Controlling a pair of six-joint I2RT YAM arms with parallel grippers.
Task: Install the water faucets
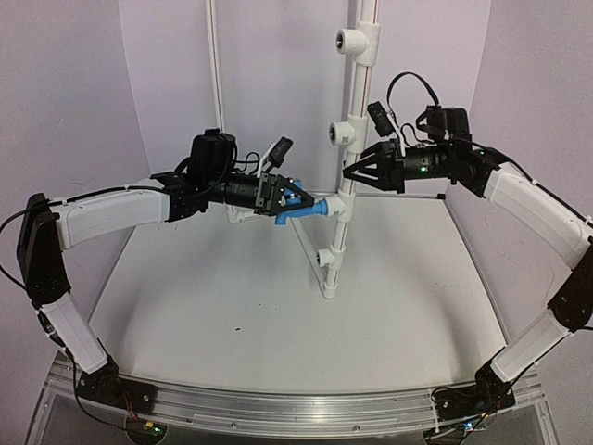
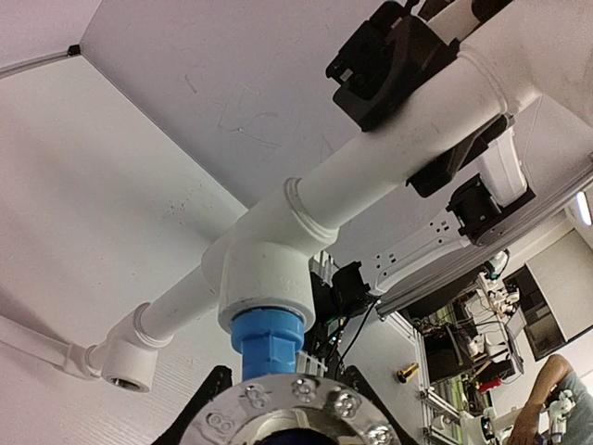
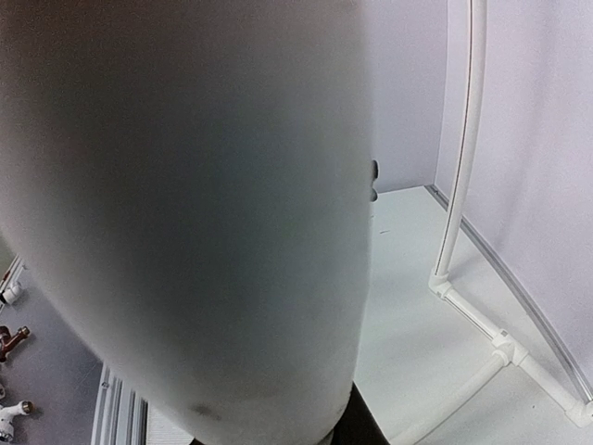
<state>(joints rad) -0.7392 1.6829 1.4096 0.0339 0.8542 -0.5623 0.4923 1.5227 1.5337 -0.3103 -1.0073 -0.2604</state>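
Note:
The blue faucet [image 1: 306, 208] lies level, its end seated in a white tee [image 1: 339, 206] on the upright white pipe [image 1: 355, 102]. My left gripper [image 1: 298, 201] is shut on the faucet's body. In the left wrist view the blue stem [image 2: 269, 338] enters the tee's socket [image 2: 269, 278], with a silvery round flange [image 2: 296, 413] between my black fingers [image 2: 199, 400]. My right gripper [image 1: 350, 172] is shut on the pipe just above that tee. In the right wrist view the pipe [image 3: 185, 213] fills the left and middle of the frame, blurred, and hides the fingers.
The pipe carries more open tees, at the top [image 1: 350, 42], middle [image 1: 338, 134] and bottom [image 1: 326, 258]. Thin white frame pipes run along the floor and back wall [image 3: 463, 306]. An aluminium rail [image 1: 296, 408] lines the near edge.

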